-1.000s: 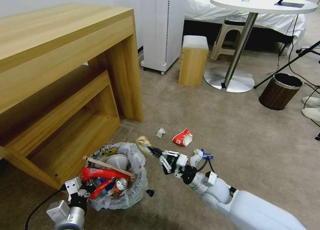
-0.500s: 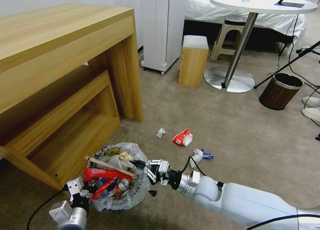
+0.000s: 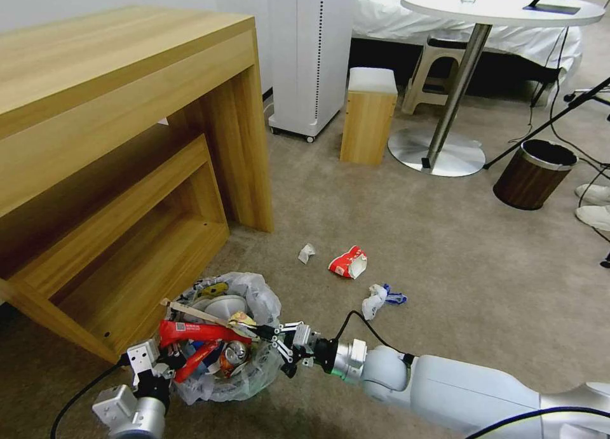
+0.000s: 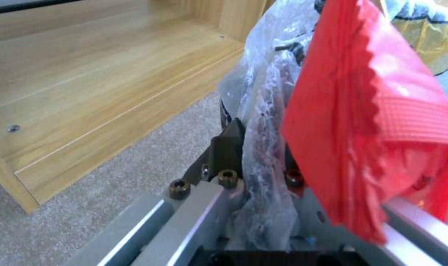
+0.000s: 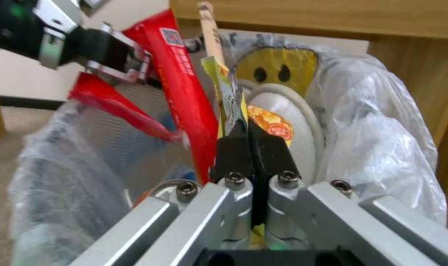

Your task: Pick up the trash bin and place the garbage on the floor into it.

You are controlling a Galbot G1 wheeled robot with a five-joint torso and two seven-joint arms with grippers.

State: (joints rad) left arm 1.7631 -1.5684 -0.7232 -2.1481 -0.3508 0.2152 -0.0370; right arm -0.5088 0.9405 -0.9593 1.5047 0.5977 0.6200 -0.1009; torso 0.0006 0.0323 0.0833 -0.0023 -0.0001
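The trash bin (image 3: 254,369), lined with a crinkly plastic bag, is near the wooden desk's foot and heaped with red wrappers (image 3: 197,331), a can, a stick and a white slipper. My left gripper (image 3: 157,357) is shut on its rim; the bag (image 4: 268,74) is pinched between the fingers (image 4: 228,144). My right gripper (image 3: 262,331) reaches over the bin, shut on a yellow-green wrapper (image 5: 229,99) just above the heap. On the floor (image 3: 413,236) lie crumpled paper (image 3: 306,253), a red-and-white wrapper (image 3: 349,262) and a white-and-blue scrap (image 3: 377,298).
The wooden desk (image 3: 127,108) with its low shelf stands close on the bin's left. Farther back are a white cabinet (image 3: 309,51), a wooden stool box (image 3: 368,115), a round table's base (image 3: 437,152) and a brown bin (image 3: 534,174). Shoes (image 3: 594,204) and cables lie at the right edge.
My right arm has swung left with the yellow-green wrapper, from beside the bin to over it, and has come down onto the heap. The left gripper has stayed on the rim.
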